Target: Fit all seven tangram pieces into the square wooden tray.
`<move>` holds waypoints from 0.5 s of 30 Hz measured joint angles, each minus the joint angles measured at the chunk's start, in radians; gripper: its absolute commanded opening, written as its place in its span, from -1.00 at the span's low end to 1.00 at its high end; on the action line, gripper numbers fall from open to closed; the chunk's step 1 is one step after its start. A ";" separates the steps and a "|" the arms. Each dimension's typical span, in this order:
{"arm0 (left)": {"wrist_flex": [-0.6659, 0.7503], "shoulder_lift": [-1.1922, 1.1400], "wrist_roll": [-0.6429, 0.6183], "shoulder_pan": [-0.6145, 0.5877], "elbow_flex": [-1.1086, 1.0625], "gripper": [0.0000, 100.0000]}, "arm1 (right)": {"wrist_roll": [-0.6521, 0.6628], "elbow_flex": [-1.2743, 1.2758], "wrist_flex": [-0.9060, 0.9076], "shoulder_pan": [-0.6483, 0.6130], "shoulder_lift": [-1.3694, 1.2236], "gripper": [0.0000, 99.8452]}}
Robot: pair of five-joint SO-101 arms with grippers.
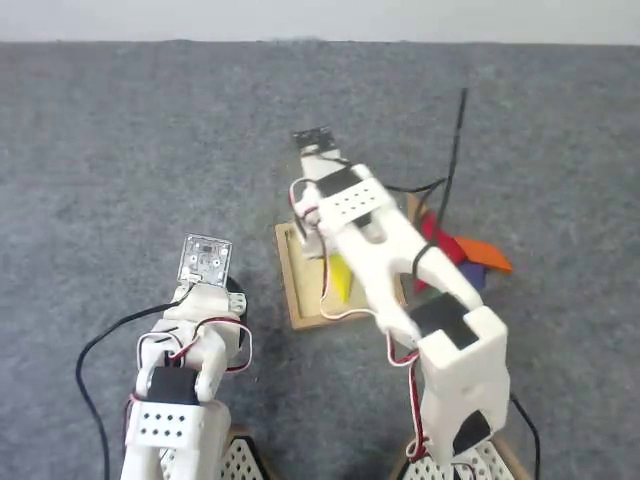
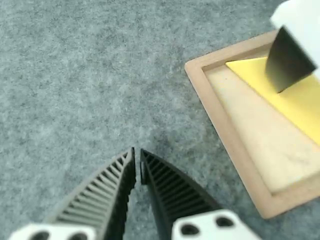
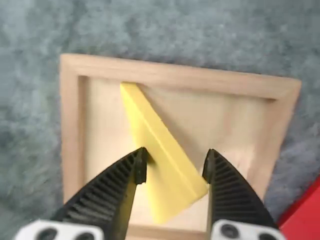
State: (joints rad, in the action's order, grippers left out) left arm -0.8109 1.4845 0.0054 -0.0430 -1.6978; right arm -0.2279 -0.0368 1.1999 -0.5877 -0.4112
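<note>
Grey felt rings the wooden tray (image 1: 287, 275) from above. Your right arm stretches over it, with the red piece (image 1: 432, 228), orange piece (image 1: 487, 255) and purple piece (image 1: 478, 277) bunched just off its right edge and open mat to its left. Left wrist view: your left gripper (image 2: 138, 152), tips pressed together, hovers over bare felt near a tray corner. Right wrist view: your right gripper (image 3: 175, 162), spread, straddles the yellow piece (image 3: 150, 125) inside the tray.

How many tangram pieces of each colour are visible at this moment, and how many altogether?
yellow piece, in the wooden tray: 1
red piece: at least 1
orange piece: 1
purple piece: 1
Total: 4 visible; the right arm hides part of the pile beside the tray.
</note>
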 measured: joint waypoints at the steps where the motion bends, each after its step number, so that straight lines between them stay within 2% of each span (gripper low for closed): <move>1: 0.000 0.000 0.000 0.000 0.000 -0.97 | 0.000 0.000 0.000 0.014 0.000 -0.60; 11: 0.000 0.000 0.000 0.000 0.000 -0.97 | 0.000 0.000 0.000 0.029 -0.005 -0.60; 15: 0.000 0.000 0.000 0.000 0.000 -0.97 | 0.000 -0.014 0.000 -0.014 -0.075 -0.60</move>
State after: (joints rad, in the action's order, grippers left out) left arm -0.8109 1.4845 0.0054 -0.0430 -1.6978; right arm -0.2279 -0.0506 1.1999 -0.6015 -0.4864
